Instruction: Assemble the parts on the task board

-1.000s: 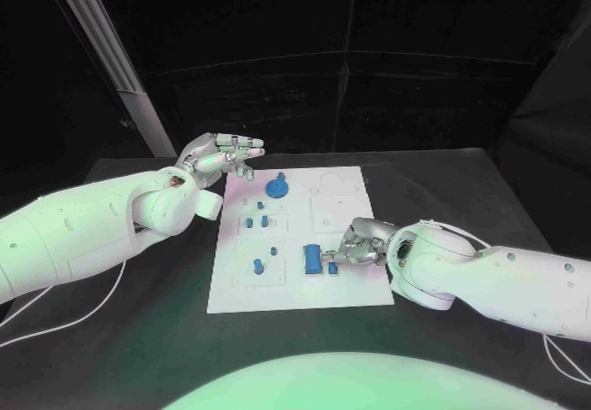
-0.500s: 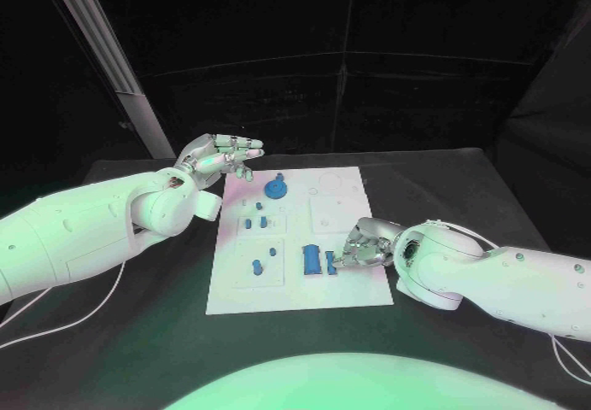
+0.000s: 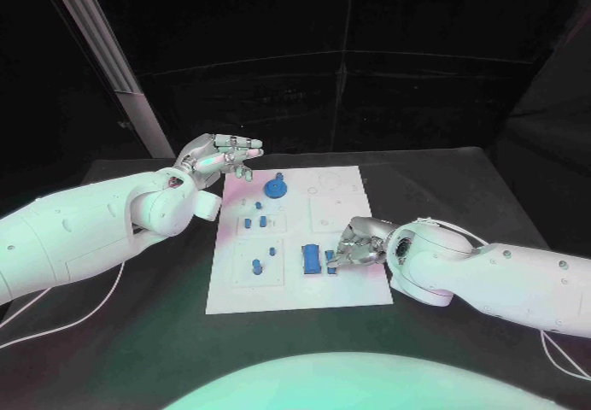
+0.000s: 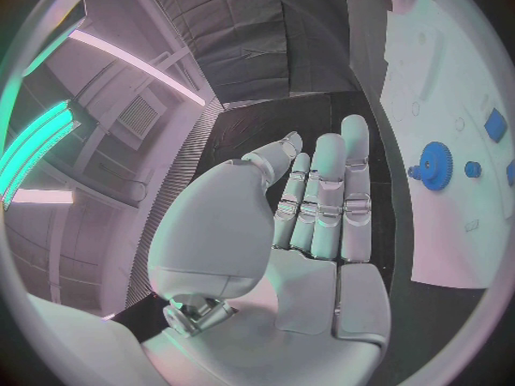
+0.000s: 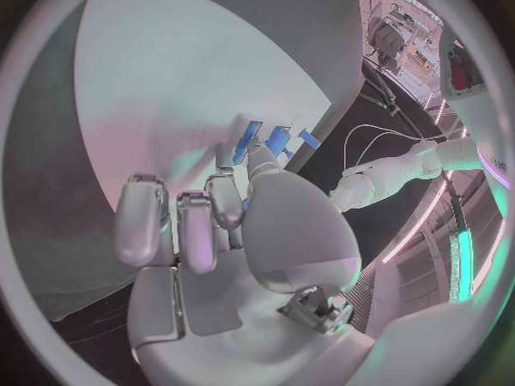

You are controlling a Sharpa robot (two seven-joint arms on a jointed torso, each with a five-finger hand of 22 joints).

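Head view: right hand (image 3: 354, 246) has shifted slightly back toward the board's middle compared with half a second ago, fingers curled down over the small blue piece (image 3: 332, 267) beside the blue rectangular block (image 3: 312, 259); can't tell whether it actually pinches the piece or just presses on it. Reads as fine re-positioning, so this seating step is likely still in progress, not finished. Left hand (image 3: 219, 159) unchanged, raised off the bench (image 3: 148, 342) at the far left corner of the task board (image 3: 295, 295), fingers spread, holding nothing. Blue gear (image 3: 275, 186) sits just beside that hand's fingertips, on the board. Small blue pegs (image 3: 254, 222) lie between the two hands. Board is a flat white matte plate with shallow recesses; parts look like hard smooth plastic, gear toothed and round, block boxy; hands are shiny metal.
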